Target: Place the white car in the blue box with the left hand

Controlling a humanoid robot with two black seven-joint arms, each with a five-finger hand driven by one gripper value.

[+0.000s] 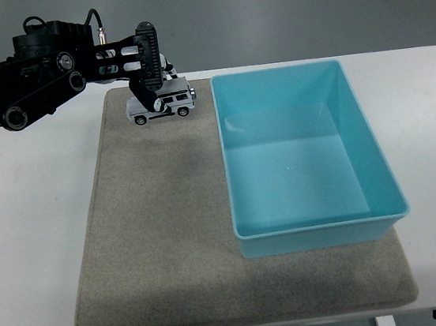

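white car [164, 102] gripped under the left hand [143, 69], left of the blue box [319, 226]

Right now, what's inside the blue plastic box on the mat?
Nothing shows inside the blue plastic box; its whole floor is in view and bare. The white toy car is outside it, to its left over the beige mat, held by the left hand.

From where I stand, no lettering, label, brand mark, number or sign can be read on anything here.
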